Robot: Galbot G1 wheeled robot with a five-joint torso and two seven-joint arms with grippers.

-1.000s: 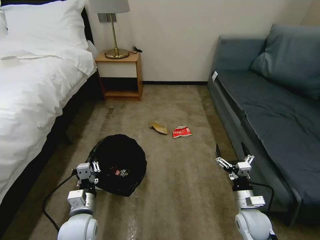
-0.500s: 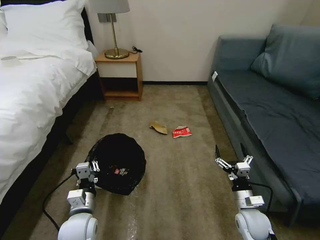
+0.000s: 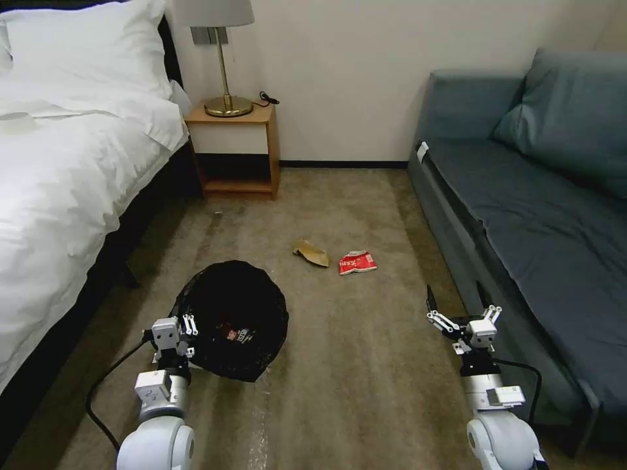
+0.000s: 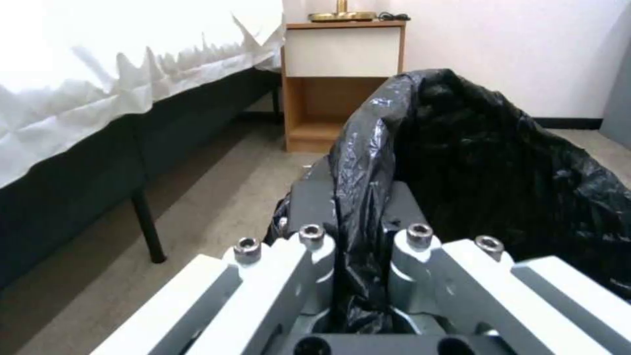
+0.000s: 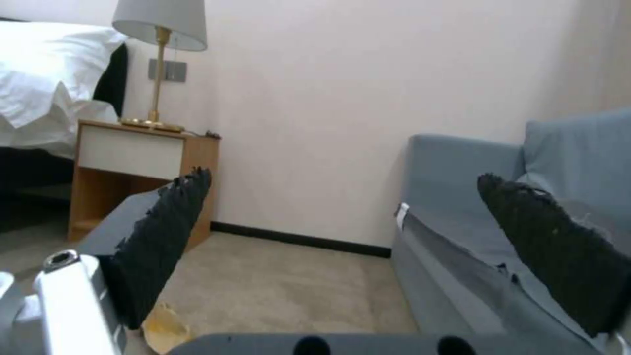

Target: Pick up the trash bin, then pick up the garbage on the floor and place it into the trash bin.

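Observation:
The trash bin (image 3: 232, 320), draped in a black bag liner (image 4: 486, 162), hangs at my left with small litter lying at its bottom. My left gripper (image 3: 179, 326) is shut on the bin's near rim, and the liner is pinched between its fingers (image 4: 315, 217). Two pieces of garbage lie on the carpet ahead: a tan cardboard scrap (image 3: 311, 252) and a red-and-white packet (image 3: 356, 262). My right gripper (image 3: 456, 301) hovers open and empty at the right, close to the sofa's front edge, its black fingers (image 5: 164, 236) spread wide. The tan scrap (image 5: 164, 328) also peeks in low in the right wrist view.
A white bed (image 3: 59, 189) runs along the left. A wooden nightstand (image 3: 238, 153) with a brass lamp (image 3: 225, 59) stands at the back wall. A blue-grey sofa (image 3: 535, 222) lines the right side. Open carpet (image 3: 353, 365) lies between bin and sofa.
The whole picture has shifted slightly, so the camera moved a little. Both arms keep their poses, the left still holding the bin and the right still open.

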